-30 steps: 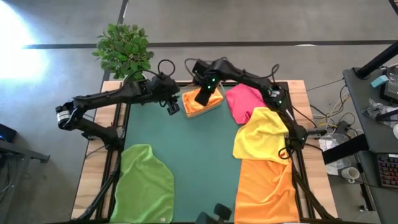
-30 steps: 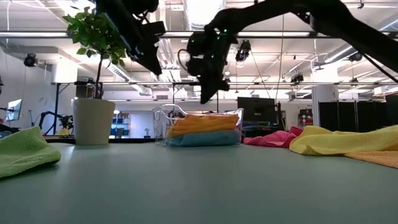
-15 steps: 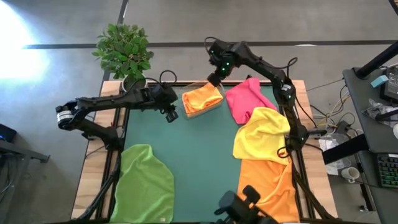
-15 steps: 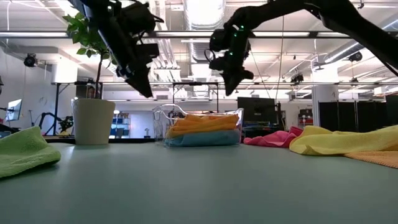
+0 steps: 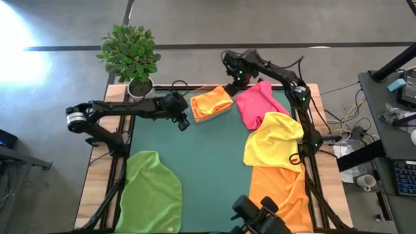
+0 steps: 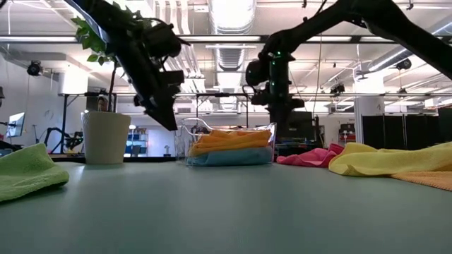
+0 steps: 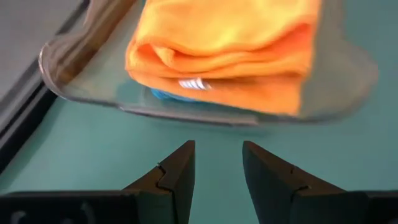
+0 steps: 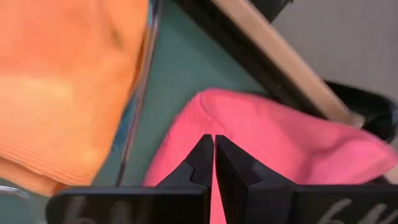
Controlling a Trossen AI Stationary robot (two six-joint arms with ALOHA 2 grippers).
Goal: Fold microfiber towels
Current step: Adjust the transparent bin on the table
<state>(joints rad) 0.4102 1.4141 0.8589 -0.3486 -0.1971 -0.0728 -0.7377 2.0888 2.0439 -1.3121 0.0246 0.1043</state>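
Observation:
A clear tray (image 6: 182, 141) at the table's far middle holds folded orange towels (image 5: 211, 102) on a light blue one (image 6: 233, 157). My left gripper (image 7: 217, 163) is open and empty, above the mat just left of and nearer than the tray (image 7: 81, 93). My right gripper (image 8: 214, 149) is shut and empty, above the far end of the pink towel (image 5: 255, 105), right of the tray. A yellow towel (image 5: 276, 140) lies partly on an orange one (image 5: 276, 195) at the near right. A green towel (image 5: 153, 192) lies crumpled at the near left.
A potted plant (image 5: 132, 52) stands at the far left corner. The green mat's middle (image 5: 208, 162) is bare. A dark object (image 5: 260, 218) shows at the near edge. The pink towel's far end lies at the table's far edge.
My right gripper has gone from over the tray toward the table's far right, and now stands over the pink towel's far end. My left gripper has come down and a little toward the near edge, beside the tray. The towels have kept still.

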